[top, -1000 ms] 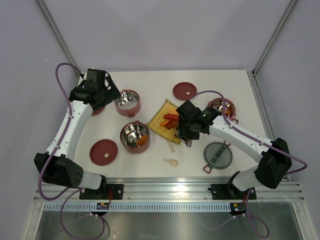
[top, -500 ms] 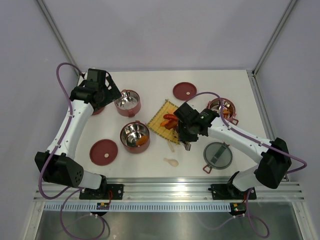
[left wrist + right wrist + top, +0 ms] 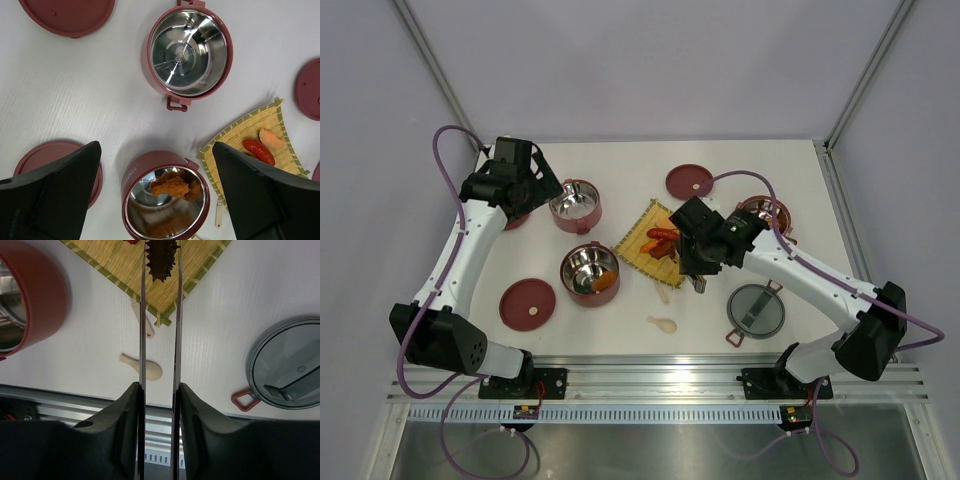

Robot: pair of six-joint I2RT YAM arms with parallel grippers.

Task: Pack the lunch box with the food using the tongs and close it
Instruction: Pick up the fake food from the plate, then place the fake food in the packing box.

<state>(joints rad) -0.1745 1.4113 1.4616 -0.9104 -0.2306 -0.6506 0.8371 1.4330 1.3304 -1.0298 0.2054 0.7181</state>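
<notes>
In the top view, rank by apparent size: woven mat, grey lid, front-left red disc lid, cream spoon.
1. woven mat, though the right arm hides part of it.
2. grey lid and red disc lid: they look alike, so no ranking.
3. cream spoon.

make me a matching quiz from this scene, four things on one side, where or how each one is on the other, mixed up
Things:
1 tongs
2 grey lid
3 cream spoon
4 far-left tier

States:
a empty, bare steel inside
b clamped in the right gripper
c lying on the table just off the yellow mat's near edge
d lying near right, apart from every tier

Pairs: 1-b, 2-d, 3-c, 4-a
</notes>
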